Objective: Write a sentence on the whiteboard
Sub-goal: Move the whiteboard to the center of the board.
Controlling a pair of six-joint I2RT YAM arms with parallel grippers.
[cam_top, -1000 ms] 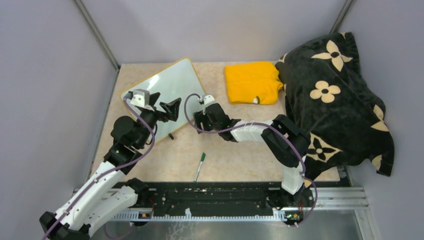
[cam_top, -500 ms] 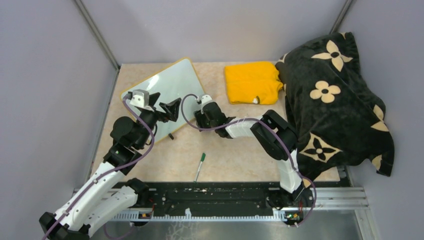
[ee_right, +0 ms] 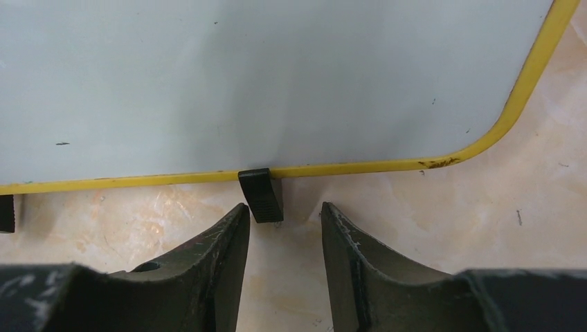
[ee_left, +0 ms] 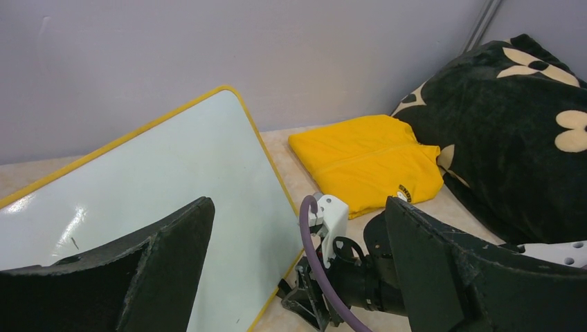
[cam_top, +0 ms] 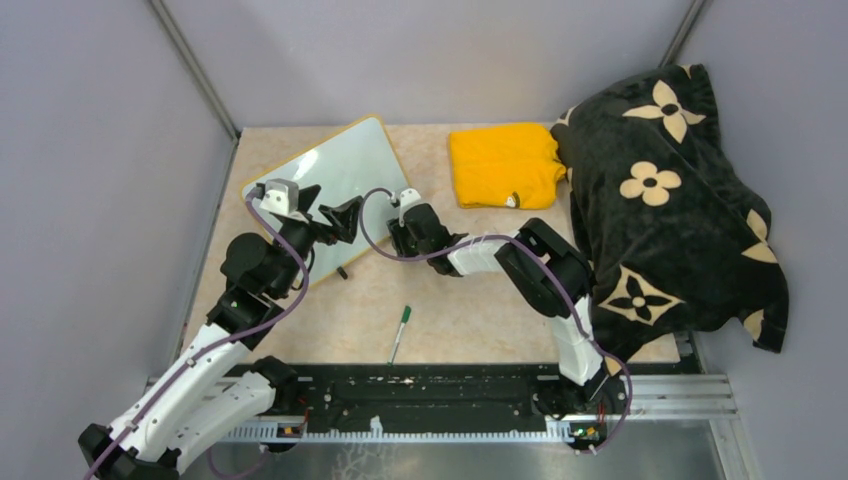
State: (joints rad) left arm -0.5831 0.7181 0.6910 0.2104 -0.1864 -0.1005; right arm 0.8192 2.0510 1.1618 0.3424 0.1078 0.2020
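Whiteboard (ee_right: pixel 277 83), glossy white, yellow-rimmed: centre part-open, empty right end effector (ee_right: pixel 284 207) on small black clip foot (ee_right: pixel 259 194) just ahead before pinching; left end effector (ee_left: pixel 299 204) wide open.

Seen from above, the left arm (cam_top: pixel 262 262) covers the near left corner of the whiteboard (cam_top: pixel 350 160). The right wrist view crops it at top and left. A black flowered blanket (cam_top: pixel 670 200) hides the right side of the desk (cam_top: pixel 470 300). The emblem (cam_top: pixel 511 201) on the yellow cloth (cam_top: pixel 500 160) is too small to read.
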